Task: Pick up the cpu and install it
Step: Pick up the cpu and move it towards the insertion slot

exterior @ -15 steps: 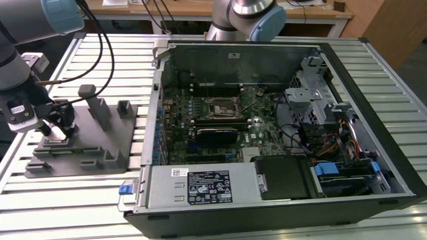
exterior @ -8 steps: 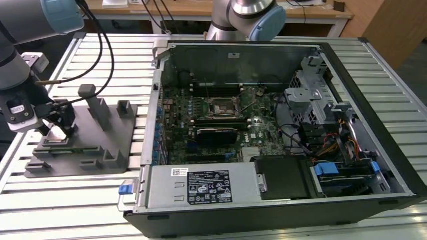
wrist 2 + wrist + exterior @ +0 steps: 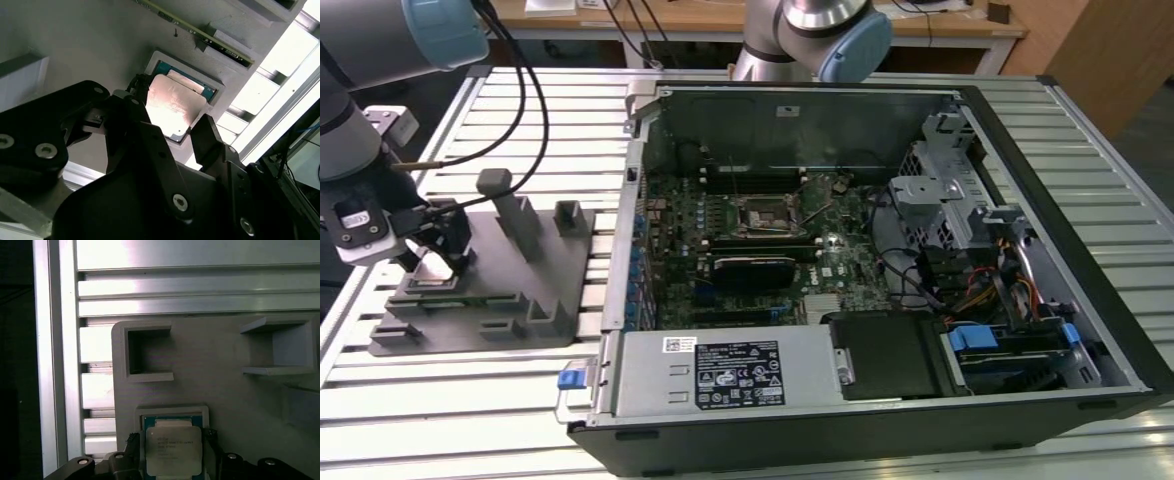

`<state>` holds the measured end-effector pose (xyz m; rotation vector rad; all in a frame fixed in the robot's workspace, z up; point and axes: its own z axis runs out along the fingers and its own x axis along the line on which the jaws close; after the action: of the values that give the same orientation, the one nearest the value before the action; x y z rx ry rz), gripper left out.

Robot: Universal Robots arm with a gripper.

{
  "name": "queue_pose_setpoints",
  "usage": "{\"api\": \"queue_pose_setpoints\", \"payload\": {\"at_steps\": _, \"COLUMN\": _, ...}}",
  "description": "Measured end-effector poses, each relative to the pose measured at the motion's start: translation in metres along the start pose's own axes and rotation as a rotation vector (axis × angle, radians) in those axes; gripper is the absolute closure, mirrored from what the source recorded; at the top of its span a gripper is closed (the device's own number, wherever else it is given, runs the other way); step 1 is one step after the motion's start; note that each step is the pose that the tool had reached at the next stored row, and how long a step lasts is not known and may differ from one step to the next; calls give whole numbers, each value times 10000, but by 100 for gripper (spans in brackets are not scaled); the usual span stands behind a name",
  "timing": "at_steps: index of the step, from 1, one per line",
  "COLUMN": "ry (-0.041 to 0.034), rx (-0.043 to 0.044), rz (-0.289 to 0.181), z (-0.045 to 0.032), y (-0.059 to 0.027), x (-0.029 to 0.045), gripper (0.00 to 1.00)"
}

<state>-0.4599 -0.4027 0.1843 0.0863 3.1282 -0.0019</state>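
While the cpu point(image 3: 172, 107) lies at its shallow pocket in the grey fixture block point(image 3: 215, 370), the fingers point(image 3: 207, 137) are open around it, one black tip beside each of two opposite edges. Its shiny metal top shows in the gap between them in both wrist views. A thin strip of the chip's green board shows just beyond the metal top, on the side away from the fingers' knuckles. The chip has not yet been lifted.

By my reading, the grasp is not yet made and little else of the job is done. The chip is at its starting place, between the fingers and within the pocket's pale rim.

The motherboard socket point(image 3: 765, 213) lies well apart from the fingers, inside the open computer case point(image 3: 1014, 120), which lies on its side on the ribbed metal surface point(image 3: 480, 410). Its middle looks dark, with no silver top in it, so I judge the install not yet done. The grasp, the lift clear of the block, the carry to the case and the seating in the socket all remain. Whether the socket's metal frame stands open cannot be made out.
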Motion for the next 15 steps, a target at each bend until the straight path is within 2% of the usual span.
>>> {"api": "queue_pose_setpoints", "payload": {"at_steps": 2, "ry": 1, "rx": 1, "rz": 0, "z": 0, "y": 0, "x": 0, "gripper": 40}}
{"api": "queue_pose_setpoints", "payload": {"at_steps": 3, "ry": 0, "rx": 0, "rz": 0, "z": -1, "y": 0, "x": 0, "gripper": 46}}
{"api": "queue_pose_setpoints", "payload": {"at_steps": 8, "ry": -2, "rx": -1, "rz": 1, "z": -40, "y": 0, "x": -1, "gripper": 46}}
{"api": "queue_pose_setpoints", "payload": {"at_steps": 15, "ry": 0, "rx": 0, "rz": 0, "z": -48, "y": 0, "x": -1, "gripper": 46}}
